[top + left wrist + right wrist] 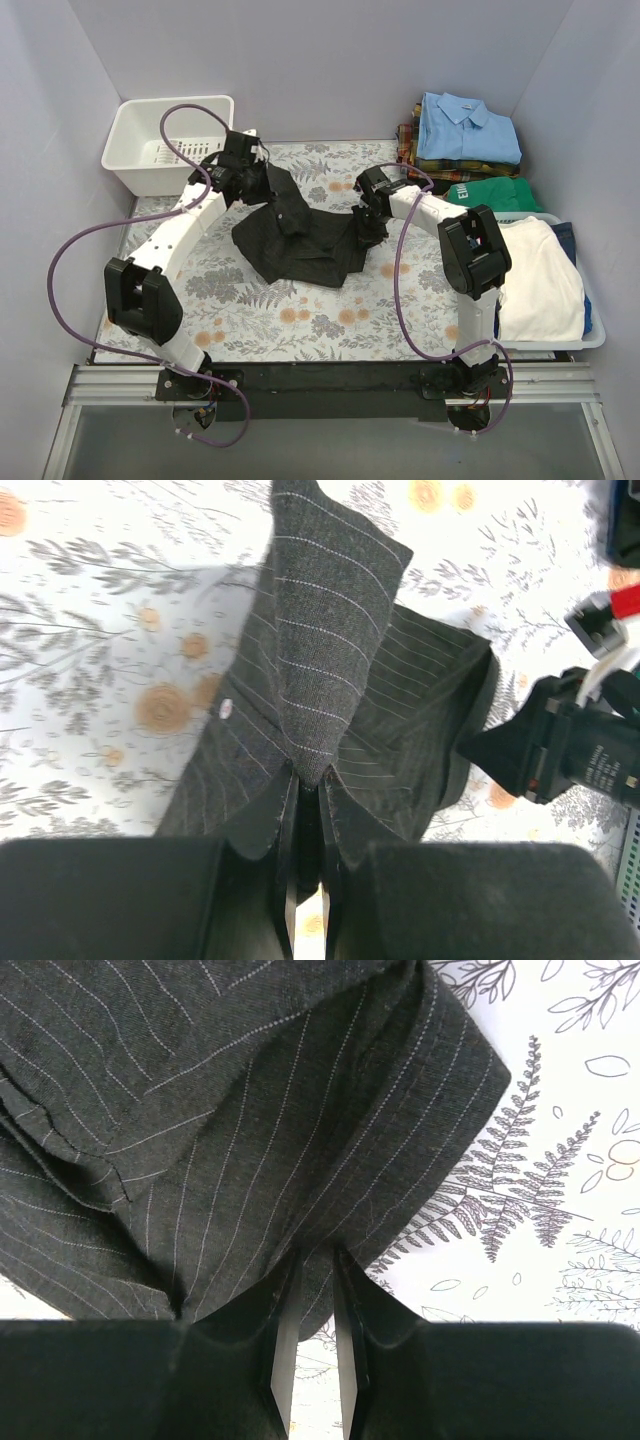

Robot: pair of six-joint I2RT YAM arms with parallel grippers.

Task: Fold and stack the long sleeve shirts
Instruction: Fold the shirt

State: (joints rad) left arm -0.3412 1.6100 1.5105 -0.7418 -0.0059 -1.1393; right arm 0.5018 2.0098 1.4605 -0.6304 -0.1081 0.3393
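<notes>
The left gripper [308,780] is pressed together on a narrow fold of the black-charcoal pinstriped cloth shirt [305,245]. It holds that part up off the floral-print surface [250,320] toward the far left corner, so a band of cloth runs down from it, with a small pale button [225,708] just beside the band. The right gripper [312,1255] pinches a doubled edge on the shirt's right side, low and close to the surface. Between the two holds the rest of the shirt lies crumpled at the middle of the surface. The cloth looks light, limp and not fragile, so it will likely sag and bunch wherever it is unsupported, and a thin single layer could slip from a pinch. Doubled seams, the collar, the shoulders or the hem corners seem the better places to grip, with the two holds well apart to draw it flat. At the far right corner a folded light blue collared shirt [468,128] rests on a folded plaid shirt [425,160], and a white plastic basket [170,140] stands at the far left corner.
</notes>
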